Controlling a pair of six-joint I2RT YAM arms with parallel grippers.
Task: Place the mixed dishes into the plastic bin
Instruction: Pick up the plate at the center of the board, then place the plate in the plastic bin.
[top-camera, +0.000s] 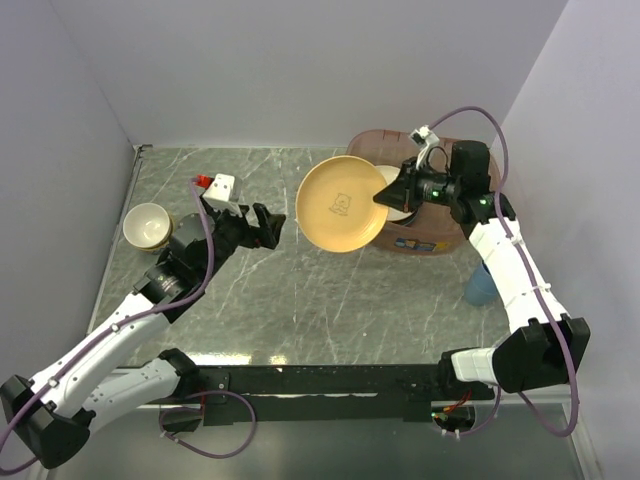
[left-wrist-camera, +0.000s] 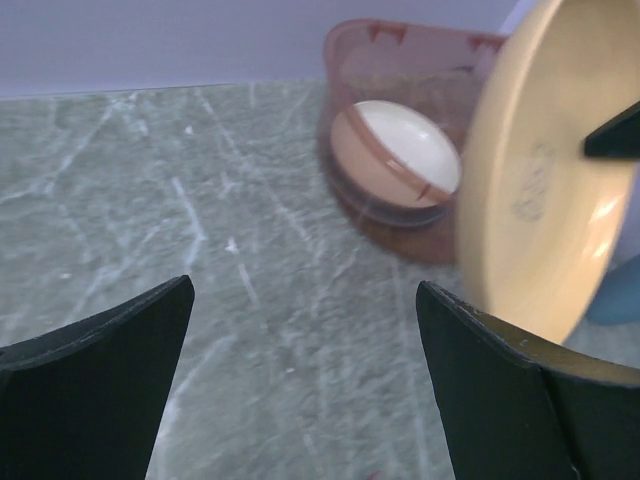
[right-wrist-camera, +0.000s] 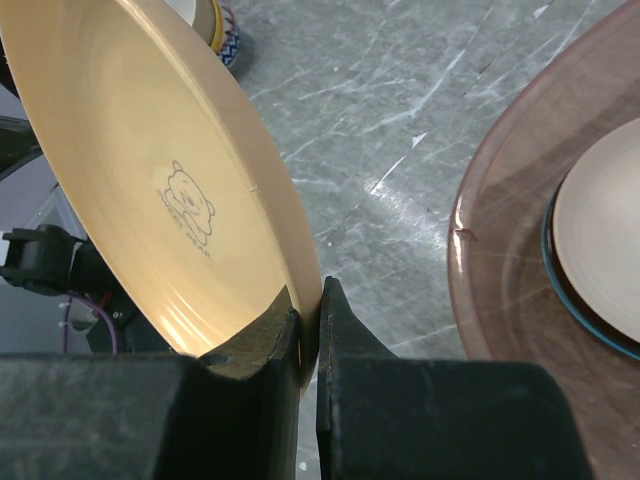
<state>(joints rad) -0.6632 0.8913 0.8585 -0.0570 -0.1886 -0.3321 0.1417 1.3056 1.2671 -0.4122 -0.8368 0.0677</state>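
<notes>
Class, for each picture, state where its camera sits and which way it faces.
Top external: above and behind, looking down on the table; both arms show.
Left wrist: faces the plastic bin; open left gripper shows.
Right wrist: looks along the right gripper, shut on the yellow-orange plate.
Both wrist views share plate and bin.

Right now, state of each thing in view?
yellow-orange plate: tilted on edge, airborne, gripped at rim.
right end effector: shut on yellow-orange plate.
left end effector: open, empty.
plastic bin: upright, white dish inside.
cream bowl: upright on table.
light blue cup: on table, partly hidden.
</notes>
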